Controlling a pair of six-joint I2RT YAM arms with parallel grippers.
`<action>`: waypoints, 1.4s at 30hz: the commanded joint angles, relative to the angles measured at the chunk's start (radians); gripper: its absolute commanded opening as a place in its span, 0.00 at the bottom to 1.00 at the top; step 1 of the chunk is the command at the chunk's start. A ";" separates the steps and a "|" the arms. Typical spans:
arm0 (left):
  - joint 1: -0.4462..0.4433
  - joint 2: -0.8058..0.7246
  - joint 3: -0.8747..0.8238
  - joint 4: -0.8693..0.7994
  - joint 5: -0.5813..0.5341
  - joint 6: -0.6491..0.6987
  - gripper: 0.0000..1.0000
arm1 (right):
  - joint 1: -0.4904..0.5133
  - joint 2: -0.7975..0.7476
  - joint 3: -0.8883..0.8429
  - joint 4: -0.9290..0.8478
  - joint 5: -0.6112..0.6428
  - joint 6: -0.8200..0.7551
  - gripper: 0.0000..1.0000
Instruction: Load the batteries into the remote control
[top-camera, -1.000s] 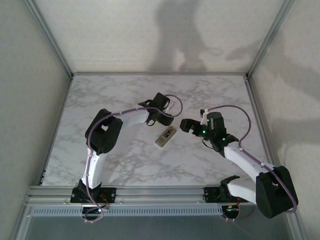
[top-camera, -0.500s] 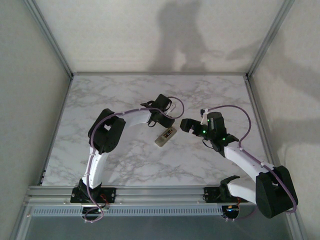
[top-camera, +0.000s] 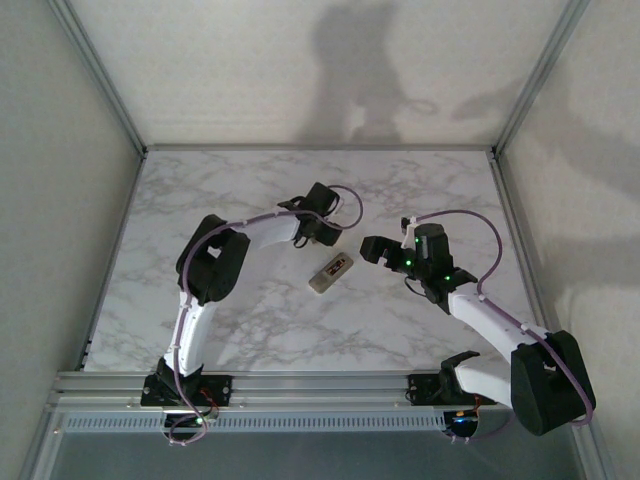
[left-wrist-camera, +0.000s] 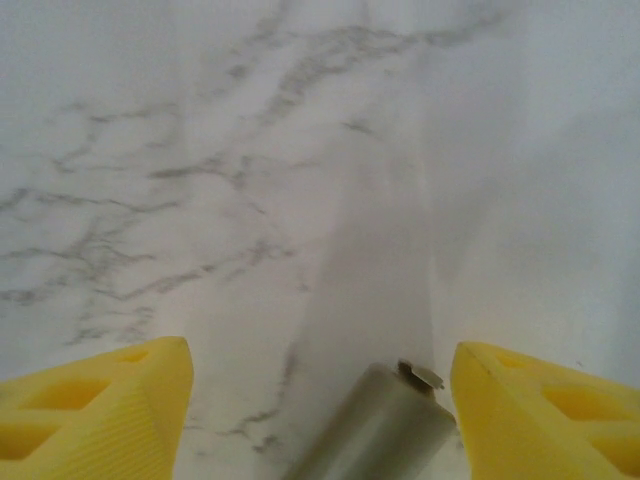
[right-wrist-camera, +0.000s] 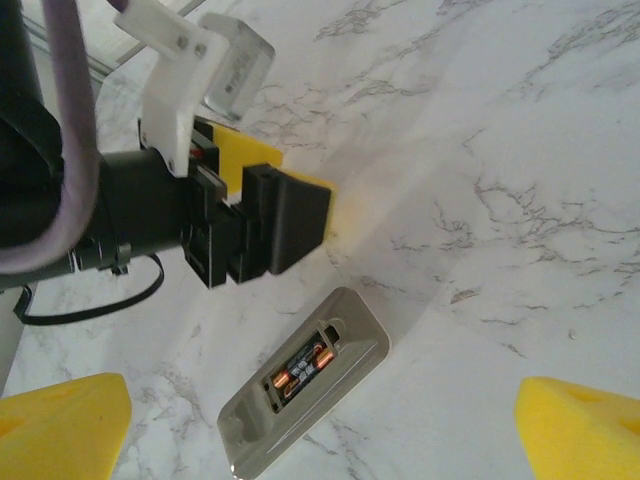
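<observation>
The remote control (top-camera: 331, 272) lies back-up near the middle of the marble desk (top-camera: 250, 320) and serves as the landmark here. The left claw (top-camera: 328, 238) hovers just beyond the remote's far end. The right claw (top-camera: 368, 248) hangs just off its right side, with its jaws spread fully wide and nothing between them. In the left wrist view the left claw's yellow fingers (left-wrist-camera: 95, 410) also stand apart. A grey metal cylinder (left-wrist-camera: 375, 430) with a small nub sits between them, close against the right-hand finger and clear of the other. I cannot tell what this cylinder is, and it does not look clamped. In the right wrist view the remote's bay (right-wrist-camera: 325, 335) is open at the end nearest the left claw. Inside it the batteries (right-wrist-camera: 300, 368) appear as two dark shapes with copper-orange tips, side by side. On that showing, the loading step looks finished or nearly so, though I cannot confirm that both cells sit flat. The next move probably calls for a light downward press over the bay from the left claw while the right claw steadies the remote's near end, taking care not to skid the handset across the smooth desk.
</observation>
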 joint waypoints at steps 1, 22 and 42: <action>0.008 0.034 0.044 -0.019 -0.060 -0.033 0.66 | -0.007 0.006 -0.015 0.021 -0.019 0.009 0.99; 0.026 0.030 0.052 -0.078 0.143 -0.016 0.62 | -0.010 0.015 -0.014 0.024 -0.027 0.013 0.99; -0.004 0.001 -0.004 -0.100 0.064 0.016 0.56 | -0.009 0.018 -0.011 0.024 -0.030 0.015 0.99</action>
